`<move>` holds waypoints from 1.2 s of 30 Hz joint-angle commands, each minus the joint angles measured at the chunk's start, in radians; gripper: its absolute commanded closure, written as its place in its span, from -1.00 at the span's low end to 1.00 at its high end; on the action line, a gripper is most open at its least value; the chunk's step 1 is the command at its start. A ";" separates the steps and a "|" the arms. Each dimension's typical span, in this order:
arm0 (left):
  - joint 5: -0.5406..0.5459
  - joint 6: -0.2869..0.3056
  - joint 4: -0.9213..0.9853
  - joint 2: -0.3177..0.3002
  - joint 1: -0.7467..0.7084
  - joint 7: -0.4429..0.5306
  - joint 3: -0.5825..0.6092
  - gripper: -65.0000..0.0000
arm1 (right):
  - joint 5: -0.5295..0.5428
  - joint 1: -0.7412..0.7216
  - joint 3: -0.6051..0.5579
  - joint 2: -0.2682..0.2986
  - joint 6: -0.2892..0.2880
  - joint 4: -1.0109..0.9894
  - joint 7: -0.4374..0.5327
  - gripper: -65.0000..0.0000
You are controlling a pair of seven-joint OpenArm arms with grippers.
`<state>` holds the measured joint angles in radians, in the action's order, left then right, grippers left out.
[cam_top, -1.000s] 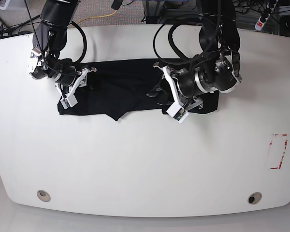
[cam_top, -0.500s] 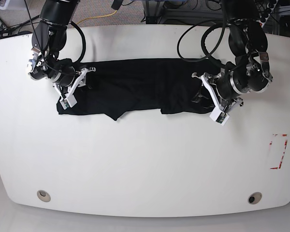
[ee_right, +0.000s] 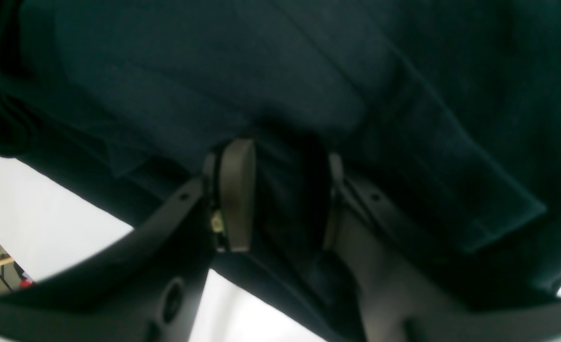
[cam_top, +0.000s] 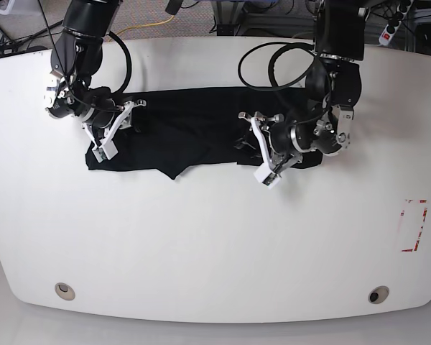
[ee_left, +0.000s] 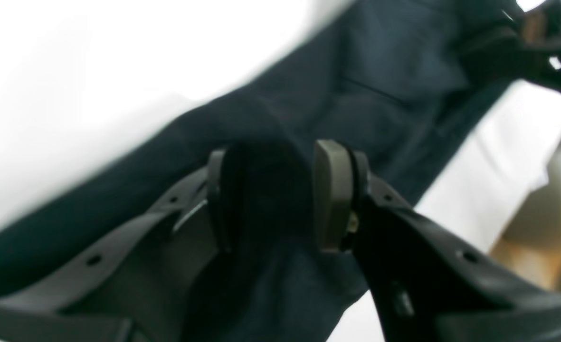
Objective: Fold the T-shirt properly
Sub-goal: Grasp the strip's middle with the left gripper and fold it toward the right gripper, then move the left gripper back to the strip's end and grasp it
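The black T-shirt (cam_top: pixel 194 126) lies as a long folded band across the back half of the white table (cam_top: pixel 215 237). My left gripper (cam_top: pixel 248 144) sits at the band's middle-right. In the left wrist view this gripper (ee_left: pixel 270 194) is part open above the T-shirt (ee_left: pixel 380 85). My right gripper (cam_top: pixel 126 118) is at the band's left end. In the right wrist view it (ee_right: pixel 285 190) is part open above the T-shirt (ee_right: pixel 213 61), which fills that view.
A red-marked patch (cam_top: pixel 414 225) lies near the table's right edge. Two round holes (cam_top: pixel 65 290) (cam_top: pixel 377 295) sit near the front edge. Cables and a power strip (cam_top: pixel 391 25) lie beyond the back edge.
My left arm swung out to the right, then came back toward the middle, the shirt staying in place. The right arm barely moved.
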<state>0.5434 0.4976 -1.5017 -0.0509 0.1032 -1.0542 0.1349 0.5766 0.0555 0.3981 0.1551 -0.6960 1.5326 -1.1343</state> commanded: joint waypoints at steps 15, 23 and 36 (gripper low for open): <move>-0.052 0.008 -0.142 0.021 0.045 0.035 0.045 0.29 | 0.015 -0.012 0.002 0.010 -0.002 0.021 0.009 0.41; -0.052 0.019 -0.345 -0.022 -0.063 -0.070 -0.133 0.29 | 0.015 -0.013 0.006 0.013 -0.002 0.022 0.009 0.40; -0.058 0.200 -0.319 -0.083 -0.199 -0.027 -0.389 0.59 | 0.015 -0.027 0.009 0.010 -0.002 0.019 0.007 0.40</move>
<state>0.4641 0.6941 -1.8225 -0.1303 -0.1078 -1.1107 -0.2546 0.5755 0.0448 0.4046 0.1574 -0.6960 1.5356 -1.1416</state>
